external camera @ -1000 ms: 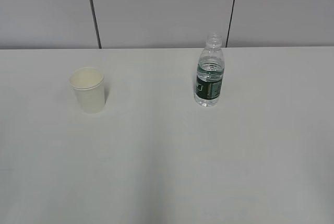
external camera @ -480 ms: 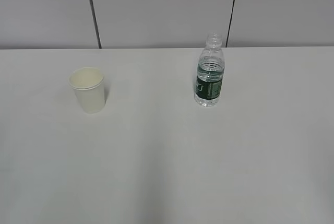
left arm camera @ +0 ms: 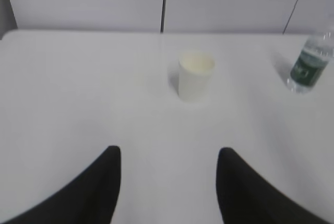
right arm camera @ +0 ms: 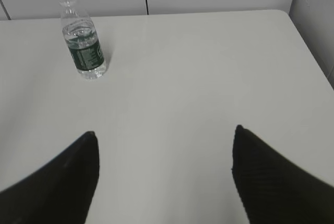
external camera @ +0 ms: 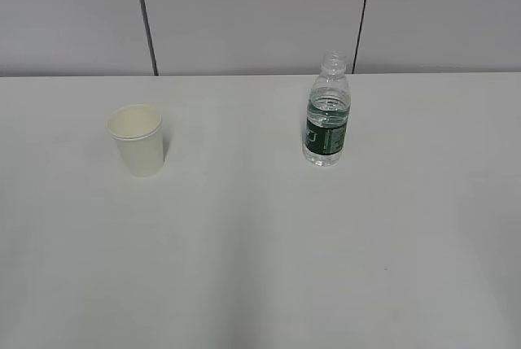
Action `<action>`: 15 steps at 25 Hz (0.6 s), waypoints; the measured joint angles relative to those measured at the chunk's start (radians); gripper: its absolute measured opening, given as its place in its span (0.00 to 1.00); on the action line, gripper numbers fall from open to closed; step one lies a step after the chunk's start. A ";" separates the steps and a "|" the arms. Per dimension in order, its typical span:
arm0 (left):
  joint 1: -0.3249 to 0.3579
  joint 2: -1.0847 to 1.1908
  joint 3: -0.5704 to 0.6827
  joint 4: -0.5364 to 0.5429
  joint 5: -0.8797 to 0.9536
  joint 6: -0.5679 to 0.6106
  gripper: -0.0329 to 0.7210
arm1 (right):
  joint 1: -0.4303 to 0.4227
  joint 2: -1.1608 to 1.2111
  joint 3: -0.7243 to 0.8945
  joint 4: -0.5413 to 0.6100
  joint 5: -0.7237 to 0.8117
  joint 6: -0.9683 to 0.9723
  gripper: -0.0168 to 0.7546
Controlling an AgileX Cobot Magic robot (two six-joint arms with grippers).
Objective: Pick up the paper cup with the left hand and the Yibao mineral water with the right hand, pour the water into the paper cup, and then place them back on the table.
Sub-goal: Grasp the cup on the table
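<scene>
Exterior view: the white table (external camera: 260, 268) is occupied by two upright items, well apart. The Yibao mineral water (external camera: 327, 111), clear, green-banded, uncapped, is partly filled. The cream paper cup (external camera: 137, 139) is positioned left; its contents cannot be determined. The left hand (left arm camera: 168, 153) and right hand (right arm camera: 165, 138) are spread, gripping nothing.

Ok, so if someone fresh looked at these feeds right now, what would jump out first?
A clear uncapped bottle with a dark green label stands upright on the right of the bare white table. A cream paper cup stands apart to its left. Both grippers, left and right, are open and short of them.
</scene>
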 joint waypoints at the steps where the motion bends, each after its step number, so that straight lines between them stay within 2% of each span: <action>1: 0.000 0.002 -0.002 0.005 -0.038 0.000 0.53 | 0.000 0.010 0.000 0.010 -0.040 0.004 0.78; 2: 0.000 0.011 -0.003 0.008 -0.086 0.000 0.53 | 0.000 0.010 0.000 0.010 -0.040 0.004 0.78; 4: 0.000 0.047 -0.003 0.022 -0.169 0.000 0.53 | 0.000 0.061 0.000 0.016 -0.170 0.004 0.78; 5: 0.000 0.069 -0.003 0.034 -0.214 0.000 0.53 | 0.000 0.061 0.000 0.016 -0.170 0.004 0.78; 6: 0.000 0.100 -0.003 0.050 -0.260 0.000 0.53 | 0.000 0.094 0.000 0.018 -0.255 0.004 0.78; 7: 0.000 0.134 -0.003 0.064 -0.308 0.000 0.53 | 0.000 0.109 0.000 0.018 -0.269 0.004 0.78; 8: 0.000 0.163 -0.003 0.084 -0.352 0.000 0.53 | 0.000 0.109 0.000 0.018 -0.269 0.004 0.78; 9: 0.000 0.201 -0.003 0.106 -0.407 0.000 0.53 | 0.000 0.167 0.000 0.018 -0.360 0.004 0.78; 10: 0.000 0.238 -0.003 0.129 -0.465 0.000 0.53 | 0.000 0.167 0.000 0.018 -0.360 0.004 0.78; 11: 0.000 0.277 -0.003 0.152 -0.516 0.000 0.53 | 0.000 0.226 0.000 0.018 -0.436 0.006 0.78; 15: 0.000 0.419 -0.003 0.248 -0.747 0.000 0.53 | 0.000 0.358 -0.008 0.019 -0.552 0.006 0.78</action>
